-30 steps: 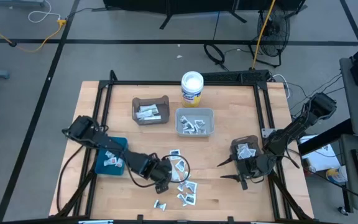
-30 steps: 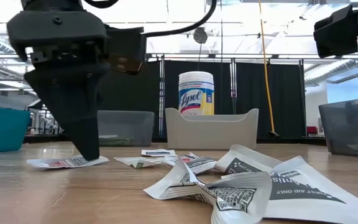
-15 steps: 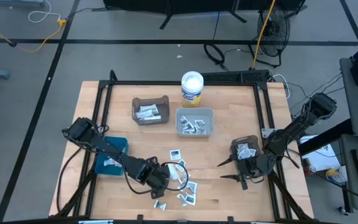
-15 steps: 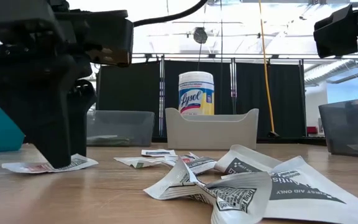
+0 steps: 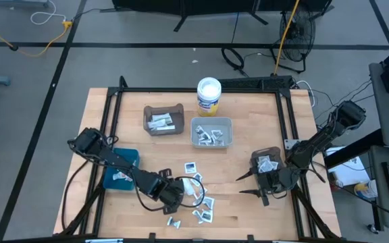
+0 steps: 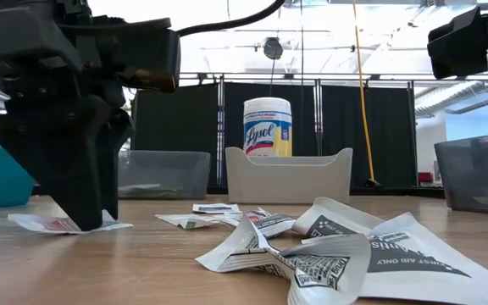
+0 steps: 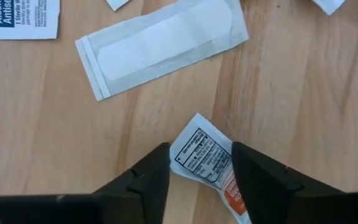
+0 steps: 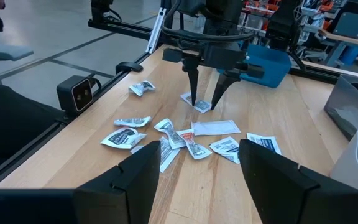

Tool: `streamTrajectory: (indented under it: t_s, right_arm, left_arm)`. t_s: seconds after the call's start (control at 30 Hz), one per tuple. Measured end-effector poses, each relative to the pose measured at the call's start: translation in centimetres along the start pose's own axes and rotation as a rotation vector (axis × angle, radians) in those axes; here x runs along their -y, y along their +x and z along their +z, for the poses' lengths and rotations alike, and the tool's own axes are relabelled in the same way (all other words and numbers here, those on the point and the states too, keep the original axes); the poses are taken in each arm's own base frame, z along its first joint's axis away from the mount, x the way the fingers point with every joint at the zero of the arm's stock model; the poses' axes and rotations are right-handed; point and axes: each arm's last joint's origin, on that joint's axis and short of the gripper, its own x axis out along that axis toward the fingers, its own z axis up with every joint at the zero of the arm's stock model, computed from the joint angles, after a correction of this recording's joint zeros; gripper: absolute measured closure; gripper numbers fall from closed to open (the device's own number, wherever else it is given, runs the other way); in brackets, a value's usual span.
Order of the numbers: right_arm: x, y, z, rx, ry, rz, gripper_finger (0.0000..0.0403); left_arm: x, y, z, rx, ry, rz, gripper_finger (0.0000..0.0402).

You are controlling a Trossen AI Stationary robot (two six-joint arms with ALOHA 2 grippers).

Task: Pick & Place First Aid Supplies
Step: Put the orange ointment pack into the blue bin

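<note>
Fingers of the left pincer [image 7: 194, 163] have narrowed around a red-printed packet [image 7: 209, 163] since a moment ago, tips on the table [image 7: 291, 93].

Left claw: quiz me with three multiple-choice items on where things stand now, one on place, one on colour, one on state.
1. Where is the left claw?
A) at the table's far edge
B) down among the loose packets
C) off the table

2. What colour is the bin beside the left arm?
A) teal
B) red
C) yellow

3. How is the packet between its fingers?
A) lifted clear
B) lying flat on the wood
C) folded upright

Answers: B, its fingertips reach the tabletop amid the packets; A, the high view shows it teal; B, the left wrist view shows it flat, one finger on either side.
</note>
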Motion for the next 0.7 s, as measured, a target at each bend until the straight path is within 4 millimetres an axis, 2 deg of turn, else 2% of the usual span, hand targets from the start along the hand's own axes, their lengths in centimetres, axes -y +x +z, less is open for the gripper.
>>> streamTrajectory:
  t_s: [0.7]
  right_arm:
    - [0.00,0.00,0.00,0.000,0.000,0.000,0.0190]
  left_arm:
    - [-0.19,-0.36,0.16,0.012,0.027,0.002,0.0371]
